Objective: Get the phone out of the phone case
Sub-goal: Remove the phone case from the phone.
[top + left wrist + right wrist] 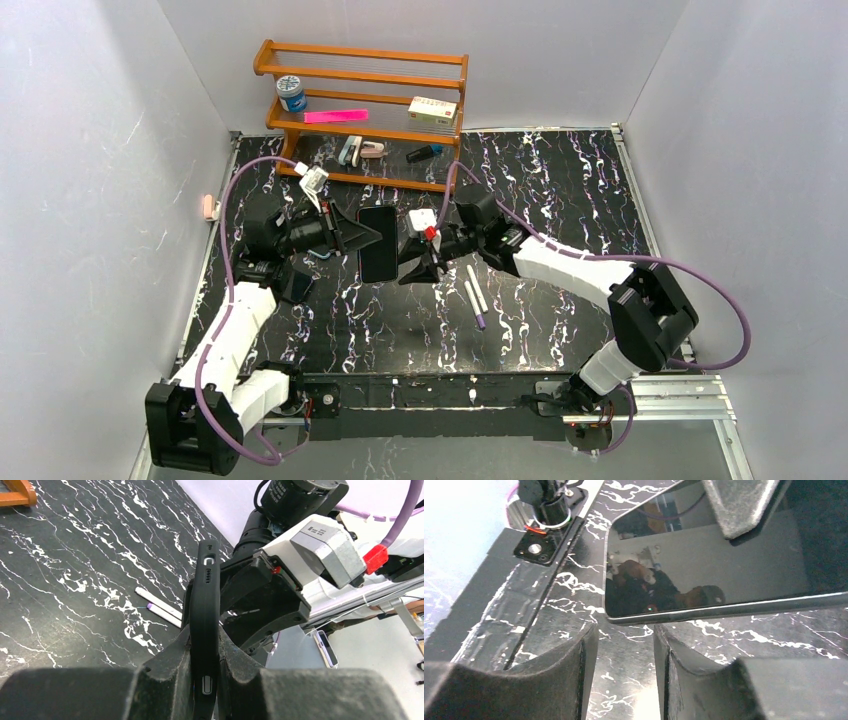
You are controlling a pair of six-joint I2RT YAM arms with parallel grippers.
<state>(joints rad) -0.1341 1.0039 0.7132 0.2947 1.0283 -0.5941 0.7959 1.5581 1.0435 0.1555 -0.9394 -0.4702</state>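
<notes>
The phone in its black case (378, 243) is held above the middle of the marble table. My left gripper (366, 238) is shut on its left long edge. In the left wrist view the case (205, 595) stands edge-on between my two fingers, with a side button showing near my gripper (205, 652). My right gripper (417, 262) is open just right of the phone. In the right wrist view the glossy screen (704, 555) lies just beyond my open right gripper (624, 647), not between the fingers. A left finger (744, 505) presses on the screen.
A wooden shelf (360, 110) with a blue jar, a pink strip, a box and small tools stands at the back. Two white pens, one with a purple tip (475, 295), lie right of the phone. A pink item (209, 207) hangs on the left wall.
</notes>
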